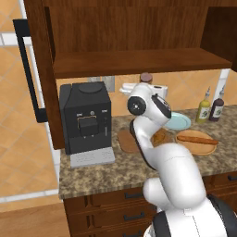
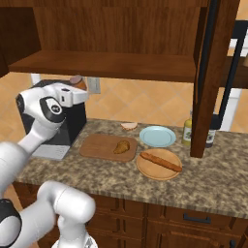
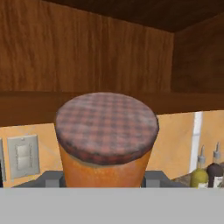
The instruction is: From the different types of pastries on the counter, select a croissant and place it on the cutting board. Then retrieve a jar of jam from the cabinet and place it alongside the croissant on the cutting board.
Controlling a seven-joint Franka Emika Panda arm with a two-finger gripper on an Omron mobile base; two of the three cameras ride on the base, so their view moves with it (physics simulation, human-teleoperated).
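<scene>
My gripper (image 3: 105, 179) is shut on the jar of jam (image 3: 106, 140), an orange jar with a checked cloth lid. It hangs just below the cabinet (image 1: 129, 28) shelf, to the right of the coffee machine (image 1: 85, 118). The jar (image 2: 76, 80) pokes up from my white hand, and its lid (image 1: 146, 77) shows beneath the shelf edge. The golden-brown croissant (image 2: 121, 147) lies on the right part of the cutting board (image 2: 97, 145) on the counter (image 2: 203, 179). In the left base view my arm hides part of the board (image 1: 124, 140).
A long orange pastry (image 2: 161, 162) lies on a round wooden plate (image 2: 145, 170). A pale blue plate (image 2: 157, 136) and a pale tan pastry (image 2: 129, 126) sit behind the board. Two bottles (image 1: 203, 109) stand at the back right. An open cabinet door (image 2: 210, 77) hangs on the right.
</scene>
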